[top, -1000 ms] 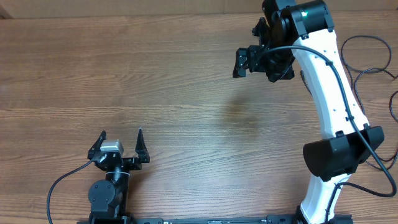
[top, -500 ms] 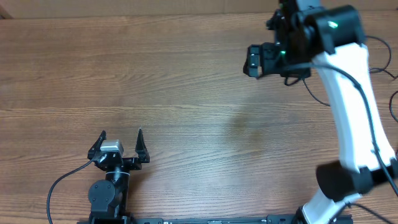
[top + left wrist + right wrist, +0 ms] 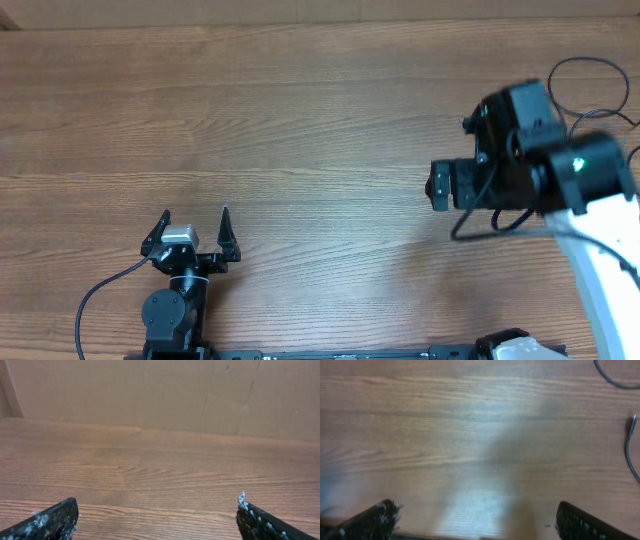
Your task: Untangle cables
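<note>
My right arm (image 3: 575,175) hides part of the cables (image 3: 582,60) at the far right; the picture's edge cuts off more. My right wrist view is blurred.

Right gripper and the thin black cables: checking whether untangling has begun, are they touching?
Apart. The right wrist view shows the right gripper open over bare wooden table, the thin black cables well clear at the right edge.

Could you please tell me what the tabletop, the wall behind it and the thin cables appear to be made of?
Tabletop: wood or wood-look laminate, brown grain lines, slight sheen. Wall: probably cardboard, matte tan with creases. Cables: black, likely plastic or rubber sheathing, judging by their loose curves.
</note>
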Controlling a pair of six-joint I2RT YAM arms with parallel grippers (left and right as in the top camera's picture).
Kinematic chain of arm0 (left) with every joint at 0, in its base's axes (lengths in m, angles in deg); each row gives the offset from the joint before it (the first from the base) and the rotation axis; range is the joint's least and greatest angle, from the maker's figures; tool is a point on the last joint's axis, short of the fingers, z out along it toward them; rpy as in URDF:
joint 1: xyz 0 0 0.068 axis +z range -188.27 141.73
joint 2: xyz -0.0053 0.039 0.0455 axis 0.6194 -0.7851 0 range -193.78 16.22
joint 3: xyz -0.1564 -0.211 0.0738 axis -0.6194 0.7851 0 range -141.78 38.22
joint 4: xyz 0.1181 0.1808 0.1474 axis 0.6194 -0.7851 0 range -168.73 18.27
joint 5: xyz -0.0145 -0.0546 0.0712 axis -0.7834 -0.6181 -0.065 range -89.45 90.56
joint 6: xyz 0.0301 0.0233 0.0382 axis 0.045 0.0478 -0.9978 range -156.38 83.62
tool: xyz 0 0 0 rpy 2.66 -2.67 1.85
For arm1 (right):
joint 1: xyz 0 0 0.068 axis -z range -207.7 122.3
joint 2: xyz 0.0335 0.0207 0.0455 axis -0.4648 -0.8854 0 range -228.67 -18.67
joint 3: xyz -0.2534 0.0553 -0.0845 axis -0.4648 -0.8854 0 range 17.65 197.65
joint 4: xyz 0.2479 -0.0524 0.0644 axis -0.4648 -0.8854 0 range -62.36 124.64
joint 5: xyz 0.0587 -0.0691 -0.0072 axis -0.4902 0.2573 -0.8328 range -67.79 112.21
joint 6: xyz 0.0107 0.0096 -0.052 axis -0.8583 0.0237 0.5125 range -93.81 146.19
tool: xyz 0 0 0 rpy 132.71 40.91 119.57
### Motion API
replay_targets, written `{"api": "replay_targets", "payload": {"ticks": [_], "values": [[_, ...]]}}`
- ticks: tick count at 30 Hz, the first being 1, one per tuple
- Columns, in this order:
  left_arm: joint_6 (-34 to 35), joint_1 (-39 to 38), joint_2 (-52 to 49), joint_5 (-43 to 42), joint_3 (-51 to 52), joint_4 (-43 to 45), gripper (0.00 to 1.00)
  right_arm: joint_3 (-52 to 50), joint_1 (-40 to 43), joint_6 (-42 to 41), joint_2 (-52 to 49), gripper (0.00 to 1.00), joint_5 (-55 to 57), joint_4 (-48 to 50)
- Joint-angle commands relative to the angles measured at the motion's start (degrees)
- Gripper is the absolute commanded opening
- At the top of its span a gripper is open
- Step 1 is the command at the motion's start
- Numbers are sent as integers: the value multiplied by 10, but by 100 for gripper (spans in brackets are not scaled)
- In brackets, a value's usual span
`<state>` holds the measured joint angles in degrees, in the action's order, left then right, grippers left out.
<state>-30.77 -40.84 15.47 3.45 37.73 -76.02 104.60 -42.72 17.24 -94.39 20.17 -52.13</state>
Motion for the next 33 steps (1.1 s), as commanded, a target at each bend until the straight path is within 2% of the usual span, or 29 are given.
{"api": "replay_targets", "payload": {"ticks": [1, 14, 21, 33], "values": [[-9, 4, 5, 9, 2, 1, 100, -71, 0, -12, 78, 100, 11, 56], [-9, 4, 5, 9, 2, 1, 100, -322, 0, -16, 336, 100, 12, 428], [-9, 4, 5, 9, 2, 1, 100, -448, 1, -16, 424, 100, 40, 609], [-9, 4, 5, 9, 2, 1, 100, -688, 1, -17, 533, 100, 39, 844]]}}
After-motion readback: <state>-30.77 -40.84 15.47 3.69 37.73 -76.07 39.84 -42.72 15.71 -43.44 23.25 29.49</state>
